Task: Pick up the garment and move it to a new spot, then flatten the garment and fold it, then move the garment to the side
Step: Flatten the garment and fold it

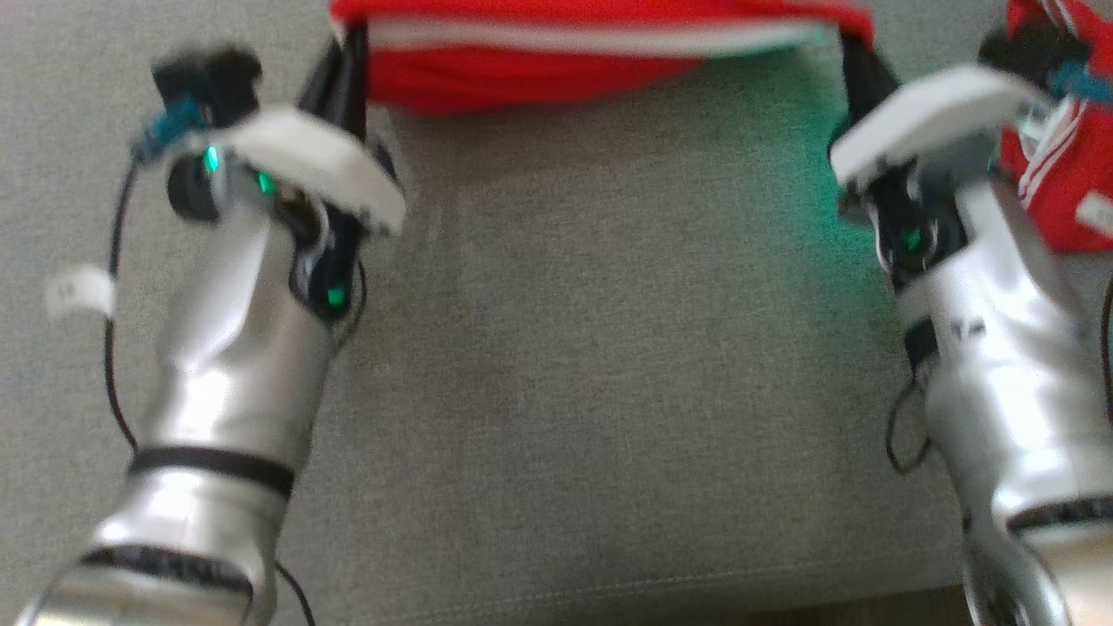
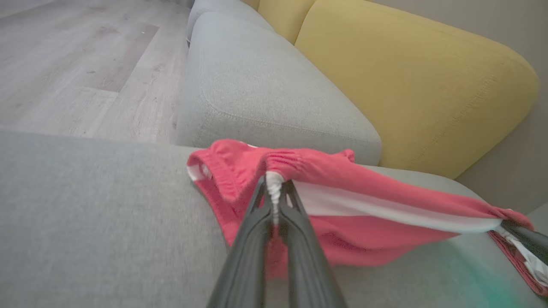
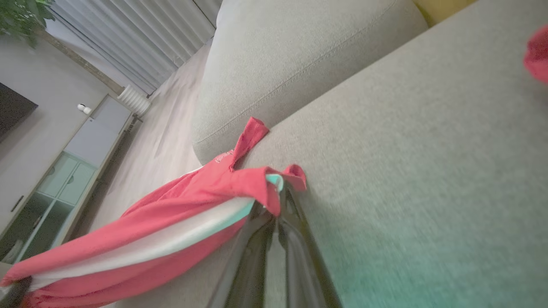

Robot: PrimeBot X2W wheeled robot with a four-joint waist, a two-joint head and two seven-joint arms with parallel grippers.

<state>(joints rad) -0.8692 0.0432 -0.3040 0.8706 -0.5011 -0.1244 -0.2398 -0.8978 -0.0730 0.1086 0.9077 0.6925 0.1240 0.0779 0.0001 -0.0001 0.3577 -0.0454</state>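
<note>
Left wrist view shows me my left gripper [image 2: 274,190] pinched tight on one end of the red garment [image 2: 364,177], my right gripper [image 3: 277,204] clamped on the other, the cloth stretched between them over the grey sofa seat [image 2: 85,214].

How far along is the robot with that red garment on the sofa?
Done: garment picked up. In hand: left gripper and right gripper pinch its two ends, stretching it over the grey seat. Remaining: laying flat, folding, moving aside.
</note>
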